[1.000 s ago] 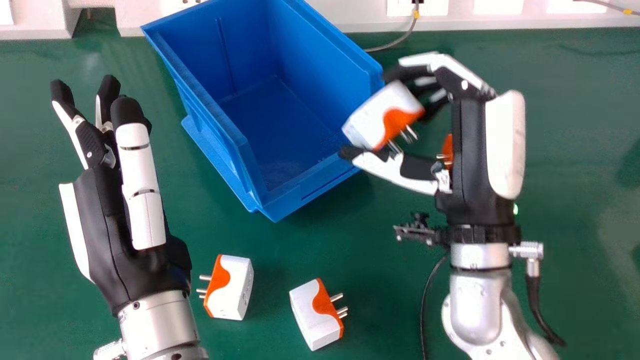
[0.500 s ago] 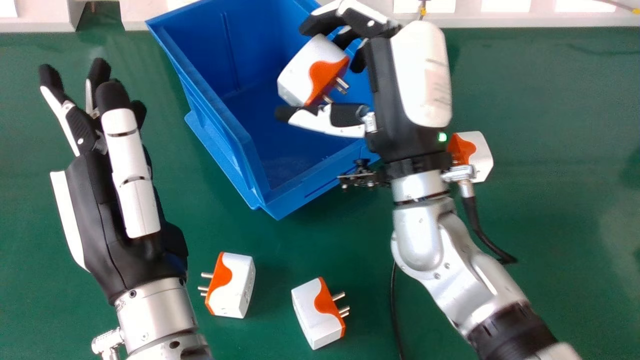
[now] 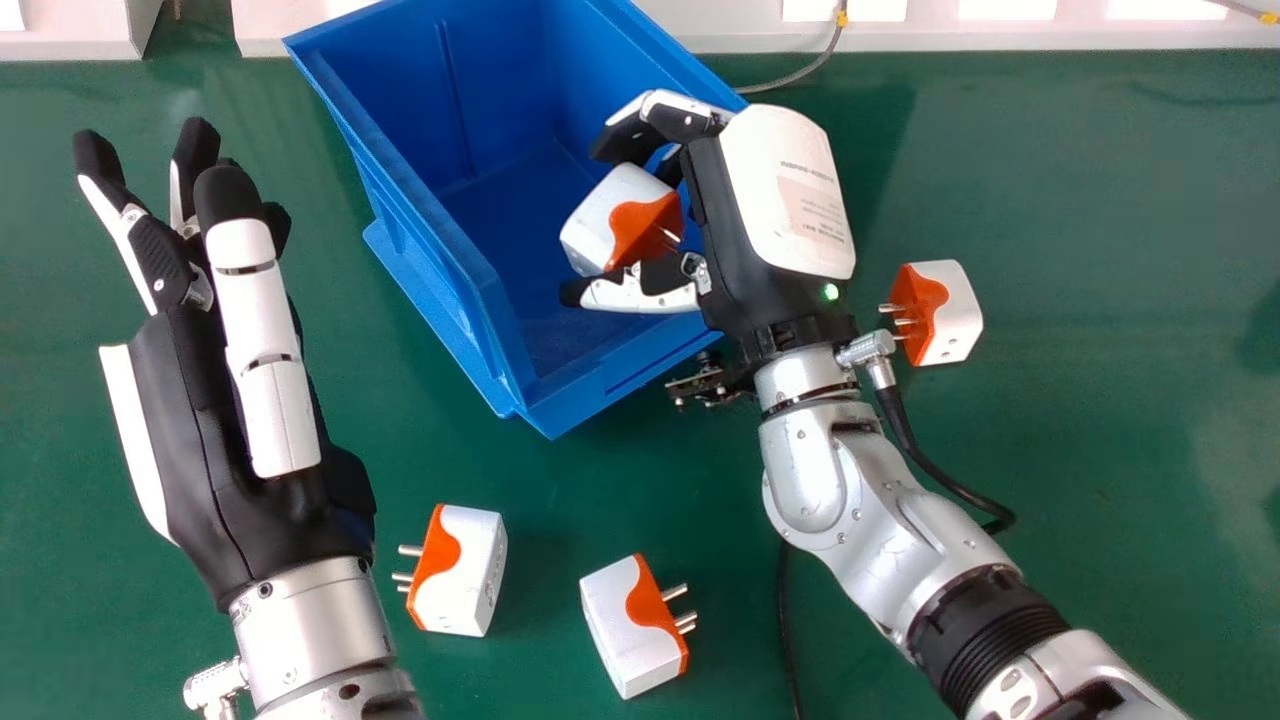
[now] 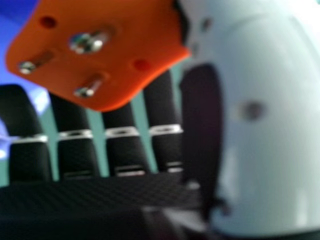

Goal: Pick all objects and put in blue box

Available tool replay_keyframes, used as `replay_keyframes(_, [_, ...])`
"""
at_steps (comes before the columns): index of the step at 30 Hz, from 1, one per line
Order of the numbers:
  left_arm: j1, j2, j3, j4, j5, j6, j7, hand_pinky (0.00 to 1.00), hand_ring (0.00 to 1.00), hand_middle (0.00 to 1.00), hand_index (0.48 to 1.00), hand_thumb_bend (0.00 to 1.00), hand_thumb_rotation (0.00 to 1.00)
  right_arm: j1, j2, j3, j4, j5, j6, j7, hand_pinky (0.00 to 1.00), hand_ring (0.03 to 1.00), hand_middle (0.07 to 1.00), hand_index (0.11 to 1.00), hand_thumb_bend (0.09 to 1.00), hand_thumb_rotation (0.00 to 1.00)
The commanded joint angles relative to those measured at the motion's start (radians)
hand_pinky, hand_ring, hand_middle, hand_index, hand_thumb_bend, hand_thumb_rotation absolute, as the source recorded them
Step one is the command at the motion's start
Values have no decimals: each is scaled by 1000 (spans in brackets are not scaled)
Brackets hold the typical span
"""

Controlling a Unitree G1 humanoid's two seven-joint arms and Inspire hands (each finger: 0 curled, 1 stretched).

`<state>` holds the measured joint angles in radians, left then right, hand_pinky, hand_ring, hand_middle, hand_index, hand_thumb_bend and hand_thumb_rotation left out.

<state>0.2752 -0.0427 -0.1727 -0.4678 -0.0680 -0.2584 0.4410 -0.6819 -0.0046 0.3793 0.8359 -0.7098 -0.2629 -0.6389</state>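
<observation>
In the head view my right hand [image 3: 755, 210] is over the blue box [image 3: 450, 250], its fingers and thumb curled round a white and orange plug adapter [image 3: 622, 220] above the box's inside. The right hand view shows the held adapter's orange face with metal pins [image 4: 100, 50] beside my right hand's thumb [image 4: 265, 115]. My left hand [image 3: 240, 420] is held over the table left of the box, fingers straight and nothing in it. Three more adapters lie on the table: one [image 3: 470, 572] near the left wrist, one [image 3: 632, 627] at the front, one [image 3: 945, 312] right of the right wrist.
The green table [image 3: 1120, 450] spreads out to the right. A grey cable [image 3: 800, 75] runs behind the box to the white ledge [image 3: 1000, 30] at the back. A black cable hangs beneath the right forearm.
My right hand has moved left with the adapter, from beside the box's right wall to over its inside, and lately toward the front. The left hand has stayed in place.
</observation>
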Motion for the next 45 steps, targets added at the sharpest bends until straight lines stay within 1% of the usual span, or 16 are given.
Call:
replay_keyframes(1, [9, -85, -7, -11, 13, -22, 3, 928, 956, 951, 925, 540, 782, -4, -4, 12, -67, 1, -5, 13, 574, 684, 761, 690, 708, 26])
replay_keyframes(3, [11, -82, -6, -13, 8, -21, -2, 929, 956, 951, 924, 541, 780, 7, -10, 19, -93, 5, -7, 29, 685, 863, 921, 817, 803, 90])
replay_keyframes(4, [12, -81, -6, -14, 6, -21, -4, 934, 959, 954, 927, 540, 781, 11, -13, 21, -103, 6, -7, 35, 704, 908, 960, 857, 829, 116])
replay_keyframes(6, [15, -78, -7, -16, 6, -20, -6, 938, 962, 956, 929, 539, 783, 15, -21, 28, -119, 8, -19, 48, 715, 941, 984, 891, 848, 139])
replay_keyframes(8, [18, -74, -7, -16, 13, -20, -7, 938, 963, 957, 931, 535, 792, 18, -34, 37, -129, 6, -50, 52, 735, 978, 995, 954, 878, 189])
replay_keyframes(9, [19, -74, -7, -16, 15, -21, -8, 938, 963, 957, 931, 535, 792, 19, -41, 41, -131, 6, -71, 49, 735, 978, 995, 954, 878, 189])
replay_keyframes(11, [21, -75, -8, -17, 15, -21, -7, 934, 959, 955, 929, 531, 797, 17, -54, 51, -129, -5, -106, 32, 767, 996, 999, 991, 912, 264])
replay_keyframes(16, [25, -79, -9, -19, 15, -24, -5, 923, 952, 947, 919, 537, 776, -3, -79, 73, -100, -29, -213, -38, 832, 1000, 1000, 1000, 958, 377])
replay_keyframes(22, [38, -79, -15, -31, 15, -22, -5, 926, 956, 951, 920, 532, 785, 18, -110, 63, -147, -87, -301, -230, 830, 1000, 1000, 1000, 996, 471])
replay_keyframes(24, [44, -80, -19, -36, 8, -21, -6, 930, 956, 950, 917, 537, 777, 45, -123, 43, -204, -79, -317, -251, 896, 1000, 1000, 1000, 1000, 500])
replay_keyframes(25, [48, -80, -20, -39, 9, -19, -6, 930, 956, 950, 917, 537, 777, 64, -130, 30, -243, -71, -318, -253, 896, 1000, 1000, 1000, 1000, 500])
replay_keyframes(29, [57, -76, -20, -41, 7, -16, -9, 933, 956, 950, 919, 548, 776, 164, -174, -51, -434, -3, -310, -180, 979, 1000, 1000, 1000, 1000, 415])
replay_keyframes(32, [61, -73, -21, -47, 7, -10, -12, 934, 958, 951, 922, 550, 780, 249, -179, -126, -539, 64, -276, -132, 994, 1000, 1000, 1000, 1000, 396])
replay_keyframes(37, [66, -67, -19, -53, 12, 1, -20, 939, 965, 960, 940, 559, 785, 375, -132, -232, -649, 153, -246, -130, 978, 1000, 1000, 1000, 1000, 440])
replay_keyframes(41, [62, -73, -20, -49, 5, -4, -25, 942, 966, 960, 938, 559, 779, 429, -74, -277, -665, 157, -248, -186, 970, 1000, 1000, 1000, 1000, 432])
replay_keyframes(45, [57, -78, -21, -46, -3, -3, -28, 941, 965, 960, 936, 558, 772, 453, -31, -317, -610, 169, -209, -225, 970, 1000, 1000, 1000, 994, 432])
